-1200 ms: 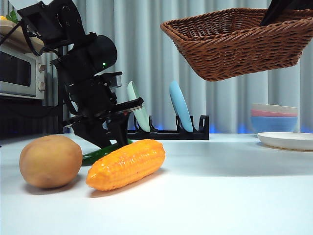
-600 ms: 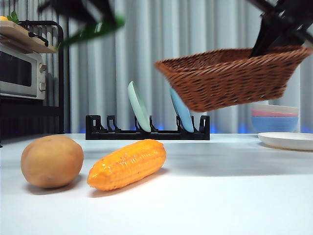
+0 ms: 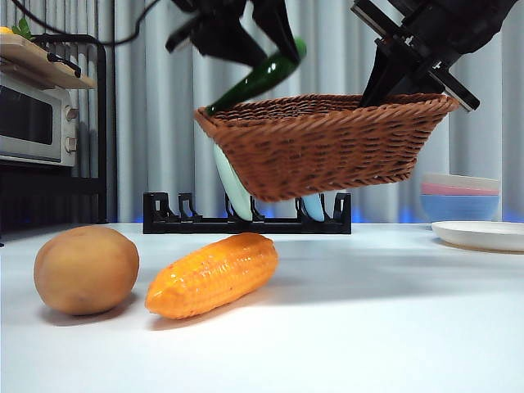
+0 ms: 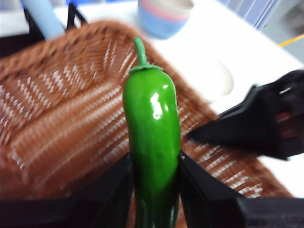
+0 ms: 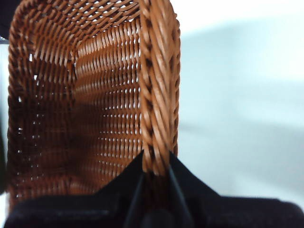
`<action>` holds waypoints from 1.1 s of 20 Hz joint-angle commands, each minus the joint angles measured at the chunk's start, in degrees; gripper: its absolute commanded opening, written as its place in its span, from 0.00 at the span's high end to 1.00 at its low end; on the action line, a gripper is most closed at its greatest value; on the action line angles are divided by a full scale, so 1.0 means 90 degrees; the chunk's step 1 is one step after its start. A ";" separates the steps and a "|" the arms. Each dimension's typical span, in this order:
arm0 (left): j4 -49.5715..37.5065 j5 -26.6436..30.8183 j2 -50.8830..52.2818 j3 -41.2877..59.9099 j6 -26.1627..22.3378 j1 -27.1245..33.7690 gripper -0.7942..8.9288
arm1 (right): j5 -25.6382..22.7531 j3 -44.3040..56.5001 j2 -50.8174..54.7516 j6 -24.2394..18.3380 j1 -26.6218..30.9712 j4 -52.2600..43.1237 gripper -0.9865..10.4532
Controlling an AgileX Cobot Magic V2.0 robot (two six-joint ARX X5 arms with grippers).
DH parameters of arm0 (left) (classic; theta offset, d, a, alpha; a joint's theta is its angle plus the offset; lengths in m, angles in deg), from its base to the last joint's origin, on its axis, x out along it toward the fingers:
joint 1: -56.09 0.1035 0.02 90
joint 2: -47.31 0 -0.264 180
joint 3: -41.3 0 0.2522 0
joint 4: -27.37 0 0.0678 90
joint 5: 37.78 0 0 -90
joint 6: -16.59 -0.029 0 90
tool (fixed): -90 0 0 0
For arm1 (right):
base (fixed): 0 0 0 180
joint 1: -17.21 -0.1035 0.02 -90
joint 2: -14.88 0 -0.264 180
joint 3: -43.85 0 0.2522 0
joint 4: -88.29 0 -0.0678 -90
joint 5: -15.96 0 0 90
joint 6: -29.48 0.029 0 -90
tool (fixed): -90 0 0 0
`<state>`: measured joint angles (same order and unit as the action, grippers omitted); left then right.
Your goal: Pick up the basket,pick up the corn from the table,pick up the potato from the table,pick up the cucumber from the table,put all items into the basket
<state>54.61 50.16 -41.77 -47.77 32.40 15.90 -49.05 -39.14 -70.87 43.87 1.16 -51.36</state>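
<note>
1. The potato [image 3: 86, 270] lies at the near left of the bench [image 3: 368, 327], untouched, so it waits its turn.
2. Just right of it, apart by a small gap, the corn [image 3: 211, 274] lies on the bench, slanted with its tapered end nearer; it too is not yet taken.
3. Above and behind these, the left gripper [image 4: 154, 173] is clamped on the cucumber [image 4: 151, 128] near its blunt end, with the stem end pointing out ahead. It holds the cucumber tilted over the left part of the basket [image 3: 323, 143], and the wrist view shows wicker directly beneath it, so a release should drop it inside. In the front view the cucumber [image 3: 258, 78] crosses the left rim at a slant.
4. The basket hangs in the air, well clear of the bench and sloped lower at its left, likely to offer its mouth to the cucumber.
5. At the far right, the right gripper [image 5: 156, 164] pinches the braided rim [image 5: 159, 85], one jaw inside and one outside, carrying the basket by that edge alone, which explains the tilt.
</note>
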 commanded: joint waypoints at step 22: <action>0.6001 -0.0408 0.1661 -0.1727 -0.1231 -0.0413 0.27 | 0.0085 -0.0085 0.0002 0.0185 0.0668 -0.0614 0.92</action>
<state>108.62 46.68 -26.56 -63.81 22.50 12.45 -48.74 -39.19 -70.87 44.57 7.17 -55.68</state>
